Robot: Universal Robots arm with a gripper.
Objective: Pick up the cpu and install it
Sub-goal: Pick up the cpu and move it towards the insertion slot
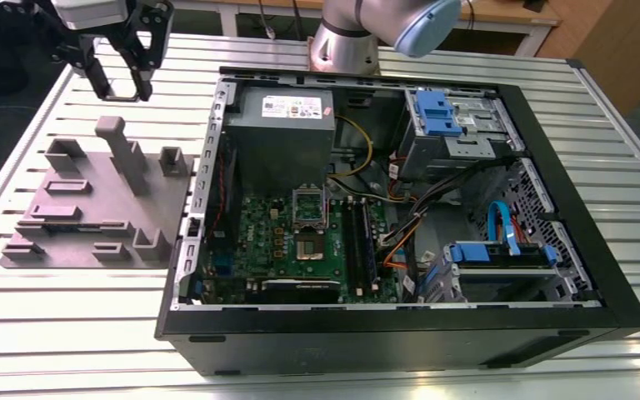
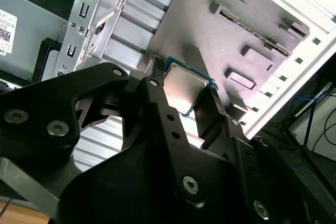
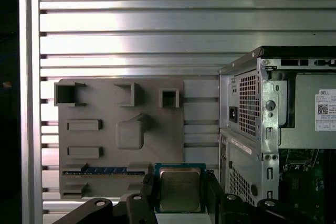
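Currently your fingers (image 2: 160, 95) are clamped on the cpu (image 2: 184, 88), one on each opposite edge, with its metal top facing the camera in both wrist views. You've got the gripper (image 1: 120, 83) up in the air above the table (image 1: 64, 333), near the far end of the grey plastic block (image 1: 97, 208) at the exterior view's left. The cpu touches nothing but the fingers. In the first wrist view it shows in front of the block's edge, near a thin blue-green stick (image 3: 102, 171) lying in one of the block's slots. The open computer case (image 1: 409, 342) lies just beside the block, toward the exterior view's right. A green board (image 1: 297, 250) is on its floor, and the socket (image 1: 311, 218) near the board's middle is well apart from the gripper. A grey box with a white label (image 1: 281, 125) sits at the case's far end.
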